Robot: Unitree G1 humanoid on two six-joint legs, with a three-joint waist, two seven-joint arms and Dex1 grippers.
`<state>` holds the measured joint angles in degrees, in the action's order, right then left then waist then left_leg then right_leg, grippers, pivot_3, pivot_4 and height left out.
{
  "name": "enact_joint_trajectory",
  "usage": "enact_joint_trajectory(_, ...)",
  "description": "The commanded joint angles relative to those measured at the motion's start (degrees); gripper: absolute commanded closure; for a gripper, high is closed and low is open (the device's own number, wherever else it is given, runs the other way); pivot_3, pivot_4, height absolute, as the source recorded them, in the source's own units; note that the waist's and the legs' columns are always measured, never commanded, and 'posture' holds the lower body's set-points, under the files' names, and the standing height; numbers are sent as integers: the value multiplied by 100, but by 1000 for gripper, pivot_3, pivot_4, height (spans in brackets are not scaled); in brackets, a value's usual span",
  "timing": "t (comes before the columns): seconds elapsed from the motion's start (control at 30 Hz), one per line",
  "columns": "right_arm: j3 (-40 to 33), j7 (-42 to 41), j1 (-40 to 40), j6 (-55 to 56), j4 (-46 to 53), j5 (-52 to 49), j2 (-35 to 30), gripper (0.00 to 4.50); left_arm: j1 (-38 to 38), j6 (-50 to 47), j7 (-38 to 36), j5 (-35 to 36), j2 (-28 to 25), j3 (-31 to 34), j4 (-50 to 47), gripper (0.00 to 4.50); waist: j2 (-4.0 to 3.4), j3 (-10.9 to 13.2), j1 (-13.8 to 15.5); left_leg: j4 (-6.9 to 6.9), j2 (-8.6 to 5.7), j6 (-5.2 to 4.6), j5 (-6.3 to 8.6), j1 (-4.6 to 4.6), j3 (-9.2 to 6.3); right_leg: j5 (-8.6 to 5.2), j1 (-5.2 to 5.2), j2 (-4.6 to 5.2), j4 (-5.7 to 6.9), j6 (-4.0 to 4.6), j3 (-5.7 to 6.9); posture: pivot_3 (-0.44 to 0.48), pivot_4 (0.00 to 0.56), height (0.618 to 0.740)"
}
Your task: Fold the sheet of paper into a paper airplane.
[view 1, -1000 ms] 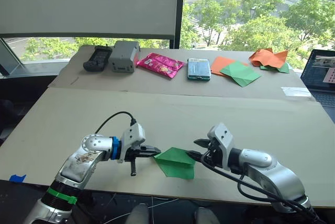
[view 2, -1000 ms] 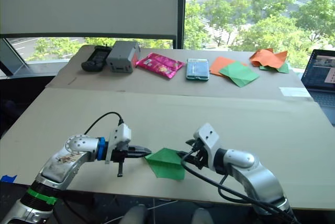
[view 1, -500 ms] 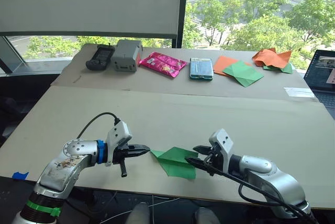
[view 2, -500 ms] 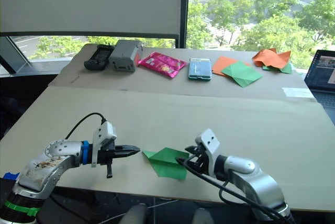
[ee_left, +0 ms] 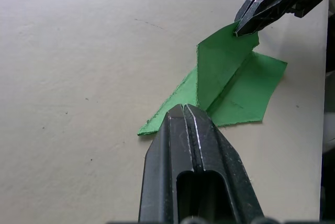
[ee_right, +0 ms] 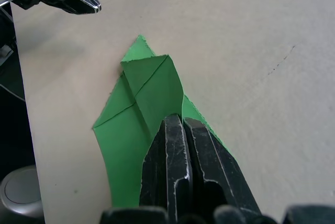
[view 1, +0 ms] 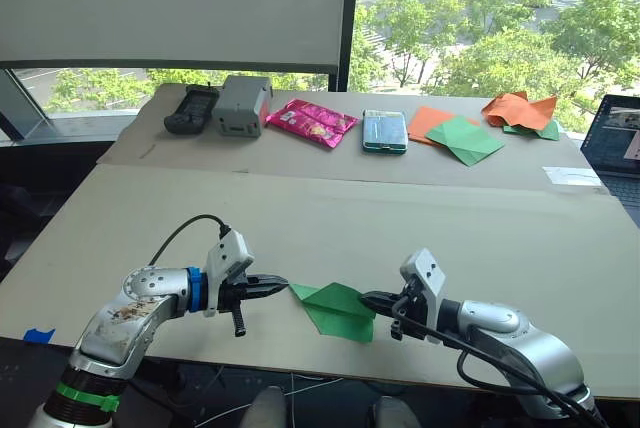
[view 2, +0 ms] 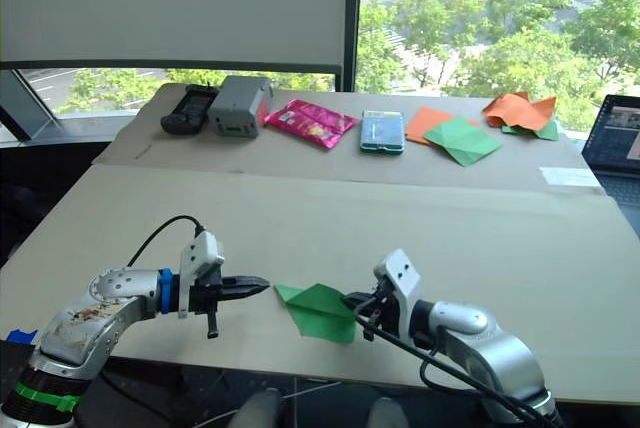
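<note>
the paper airplane (view 1: 336,308), a bright green creased wedge, lies near the front edge of the cardboard-covered table (view 1: 400,228), its pointed nose aimed toward the robot's left and one flap standing up off the surface. the right gripper (view 1: 366,300) is at its wide tail end, its two black fingers pressed together on the raised flap, pinching the paper; the left wrist view shows the same pinch at the top corner of the upright fold. the left gripper (view 1: 278,283) hovers just beside the nose, apart from it, with its fingers brought together and nothing between them.

well apart, along the far strip of the table by the window, sit a black controller-like device (view 1: 187,111), a grey box (view 1: 241,106), a pink snack packet (view 1: 310,122), and what looks like a phone or small tin with a teal face (view 1: 385,131), though its kind is hard to tell. further to the robot's right lie a flat orange sheet (view 1: 425,121) with a smooth green sheet (view 1: 460,140) over it, then crumpled orange paper (view 1: 515,110). a laptop (view 1: 612,143) shows at the table's right edge.
</note>
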<state>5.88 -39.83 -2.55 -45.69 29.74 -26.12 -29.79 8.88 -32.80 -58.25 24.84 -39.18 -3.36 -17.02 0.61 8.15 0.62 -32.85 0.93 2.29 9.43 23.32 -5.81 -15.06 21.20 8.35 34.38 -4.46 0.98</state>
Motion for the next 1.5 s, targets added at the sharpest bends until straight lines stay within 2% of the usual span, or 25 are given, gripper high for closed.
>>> enact_joint_trajectory(0.03, 19, 51, -449, 661, 413, 323, -130, 4461, 252, -46, 166, 217, 105, 281, 20, 4500, -4, 3, -4, 0, 0, 0, 0, 0, 0, 0, 0, 0, 0, 0, 0, 0, 150, 706)
enact_joint_trajectory(0.17, 515, 206, -942, 1747, 664, 1484, -484, 4461, 467, -127, 404, 427, 298, 518, 157, 4500, -4, 4, -7, 0, -1, 0, 0, -3, 0, 0, 3, 0, -1, -1, 2, 0, 150, 706)
enact_joint_trajectory(0.27, 1198, 215, -1074, 2877, 744, 2792, -948, 4461, 512, -234, 465, 572, 314, 638, 130, 4500, -4, 2, -9, 0, -2, -1, -1, -4, 0, 1, -1, 0, -2, -2, 3, 0, 150, 706)
enact_joint_trajectory(0.33, 1571, 312, -1053, 3674, 634, 3602, -1155, 4461, 528, -350, 521, 710, 327, 715, 91, 4500, 1, -1, 3, -1, -4, -1, -3, -9, 0, 3, -7, -1, -3, -5, 2, 0, 150, 706)
enact_joint_trajectory(0.47, 2401, 1156, -695, 5541, -207, 5707, -1553, 4461, 383, -283, 438, 653, 196, 604, -33, 4500, 7, -7, 10, 0, -5, 24, -20, -13, 2, 3, -15, -1, -4, -6, 1, 0, 150, 706)
enact_joint_trajectory(0.6, 2383, 1312, -425, 6296, -907, 5720, -1552, 4461, 373, -290, 439, 644, 192, 532, -50, 4500, 10, -6, -9, 2, -3, 76, -51, -12, 5, 3, -18, 0, -7, -6, -6, 0, 150, 706)
enact_joint_trajectory(0.8, 2107, 898, -435, 6397, -1396, 5152, -1385, 4461, 366, -251, 445, 608, 203, 433, -25, 4500, 18, -1, -59, 2, 3, 77, -51, -12, 7, 3, -18, 0, -6, -5, -7, 0, 150, 706)
enact_joint_trajectory(0.97, 1772, 445, -366, 6039, -1161, 4510, -1267, 2847, 282, -260, 430, 639, 181, 440, -101, 4500, 18, -2, -61, 2, 2, 76, -52, -9, 6, 3, -20, 0, -4, -6, -8, 0, 150, 706)
enact_joint_trajectory(1.07, 1473, -119, -210, 5374, -516, 3751, -1344, 1856, 296, -249, 397, 631, 164, 420, -95, 4500, 16, -2, -47, 1, 1, 53, -70, -13, 7, 5, -26, -1, 8, -8, -10, 0, 150, 706)
enact_joint_trajectory(1.13, 1360, -412, -159, 4939, -180, 3407, -1352, 1856, 323, -243, 388, 628, 171, 410, -72, 4500, 16, -3, -22, 2, 2, 50, -72, -15, 7, 5, -26, -2, 18, -8, -8, 0, 150, 706)
enact_joint_trajectory(1.27, 1176, -526, -221, 3694, 163, 2677, -920, 1856, 515, -146, 314, 542, 256, 253, 90, 4500, 17, -3, 8, 5, 6, 54, -70, -16, 7, 2, -26, -5, 25, -2, -4, 0, 150, 706)
enact_joint_trajectory(1.37, 1189, -591, -210, 3090, 336, 2358, -695, 2656, 710, -100, 289, 490, 336, 87, 156, 4500, 17, -2, 8, 4, 4, 56, -68, -12, 7, 1, -25, -3, 21, -2, -5, 0, 150, 706)
enact_joint_trajectory(1.5, 1243, -455, -282, 2284, 287, 2324, -498, 4075, 971, -77, 259, 442, 445, -40, 315, 4500, 16, -2, 4, 4, 3, 57, -68, -5, 7, 1, -21, -2, 11, -2, -5, 0, 150, 706)
